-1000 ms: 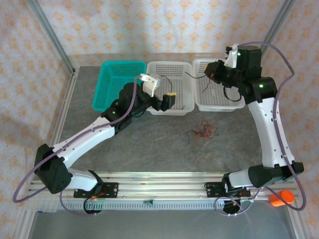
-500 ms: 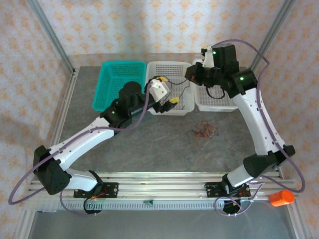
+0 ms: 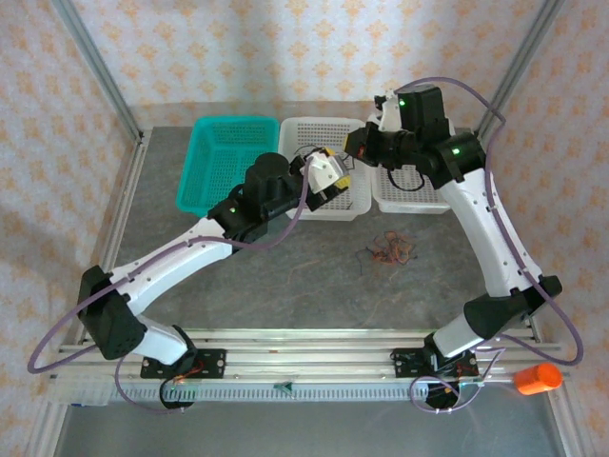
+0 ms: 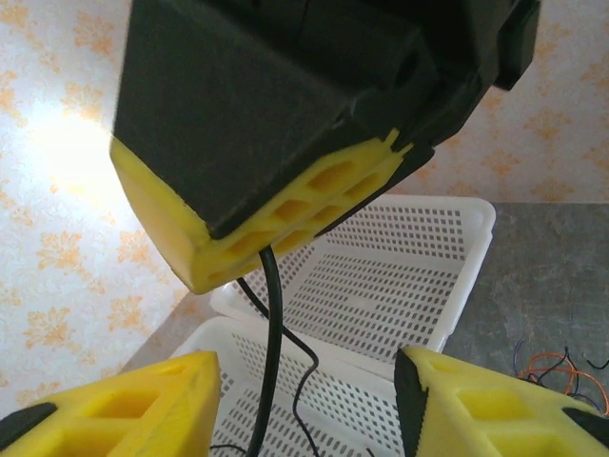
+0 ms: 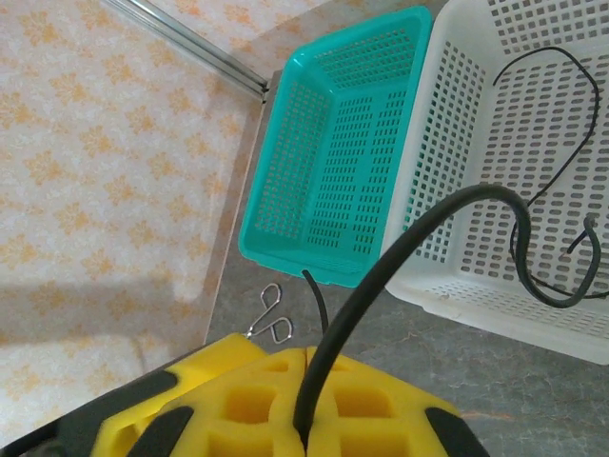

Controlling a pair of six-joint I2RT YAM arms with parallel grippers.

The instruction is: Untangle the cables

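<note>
Plainly little is done: on the grey surface (image 3: 285,276), right of centre, the knot of orange-red and black cables (image 3: 391,249) lies tangled and untouched. Above the middle white basket (image 3: 324,122) near the top, the right fingers (image 5: 266,381) are clenched on one black cable (image 4: 272,324), which hangs between the parted left fingers (image 4: 143,395), not gripped by them.

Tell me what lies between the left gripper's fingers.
In the left wrist view, a black cable runs down from the right gripper between the left gripper's fingers.
</note>
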